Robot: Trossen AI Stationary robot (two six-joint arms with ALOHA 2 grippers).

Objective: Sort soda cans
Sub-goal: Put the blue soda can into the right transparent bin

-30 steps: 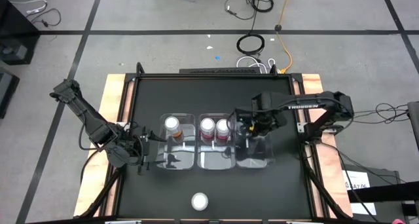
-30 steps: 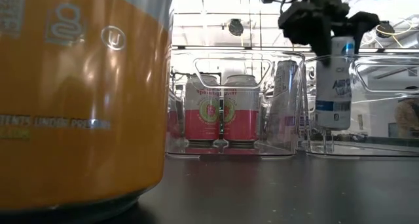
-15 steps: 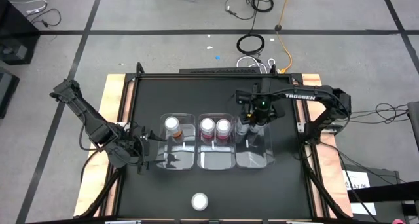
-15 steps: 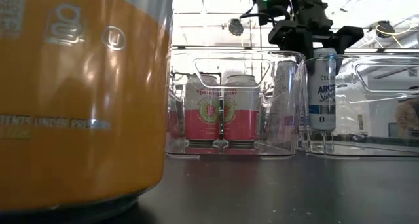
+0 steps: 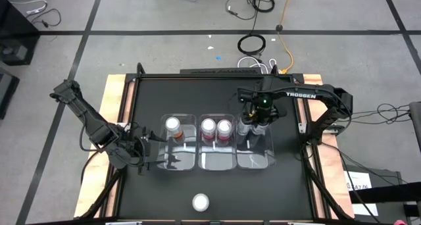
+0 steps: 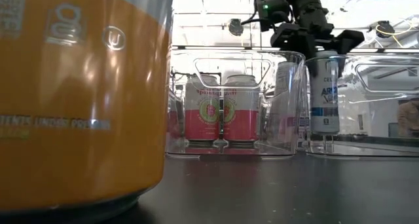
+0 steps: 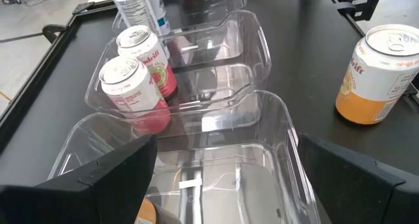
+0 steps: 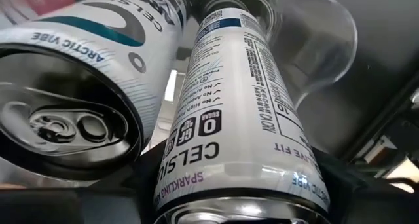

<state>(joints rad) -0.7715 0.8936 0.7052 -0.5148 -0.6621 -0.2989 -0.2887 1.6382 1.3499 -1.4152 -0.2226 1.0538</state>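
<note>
Six cans (image 7: 135,93) upright — five binned, one orange loose.

Red-sided cans (image 7: 141,73), orange can (image 7: 376,73), white-and-teal slim cans (image 8: 242,112).

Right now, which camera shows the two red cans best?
The left wrist view: both red cans show tops and sides. The low view shows only their sides through the bin wall; the high view mostly their tops.

3 clear plastic bins (image 5: 200,160) side by side mid black table (image 5: 151,100), cables (image 5: 253,44) on floor behind.
</note>
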